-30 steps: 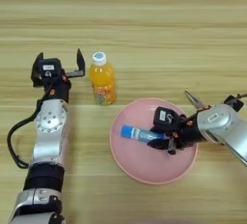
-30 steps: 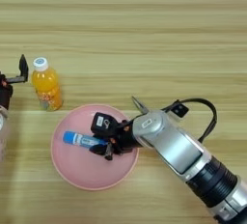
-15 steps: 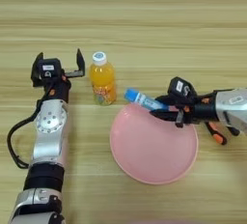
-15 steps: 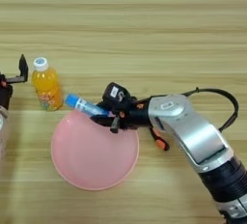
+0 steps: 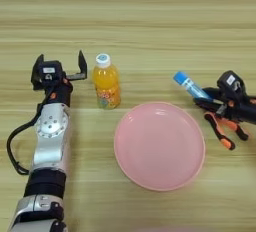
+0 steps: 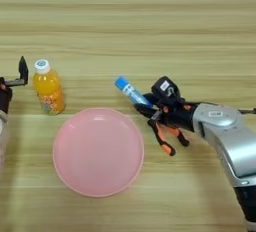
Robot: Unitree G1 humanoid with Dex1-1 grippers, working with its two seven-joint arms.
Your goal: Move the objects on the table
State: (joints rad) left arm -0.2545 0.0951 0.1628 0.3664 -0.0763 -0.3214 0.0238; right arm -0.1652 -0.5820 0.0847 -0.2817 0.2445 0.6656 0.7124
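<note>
Working over a light-wood table (image 5: 150, 21), plank grain running side to side. Pink plate (image 5: 159, 145) sitting empty, down and to the inner side of the right gripper (image 6: 146, 107), rim just beside the fingertips.

Right arm reaching in from the right edge, gripper clamping a blue glue stick (image 6: 131, 92) by its lower end. Stick's long axis slanting up and away from the fingers toward the far left, blue cap end leading, free end sticking out well past the jaws. Stick appearing clear of the plate, outside the far-right part of the rim; whether lifted or grazing the table not readable from above. Orange-handled pliers (image 6: 165, 135) lying directly under and just behind the same gripper, handles splaying toward the near side; risk of setting the stick down on them.

Left arm lying along the left side, left gripper (image 5: 59, 72) spread wide with nothing between the fingers. Orange juice bottle (image 5: 106, 81) standing upright, white cap on top, just beside the gripper's inner finger, to its right, not between the fingers and apparently not touched.

Key relation: bottle sitting sideways off the open left gripper, so the left arm being far nearer to it than the right; judging a back-off needed before an inward shift can bracket it. Stick already in the right gripper, bare table open beyond its tip.
</note>
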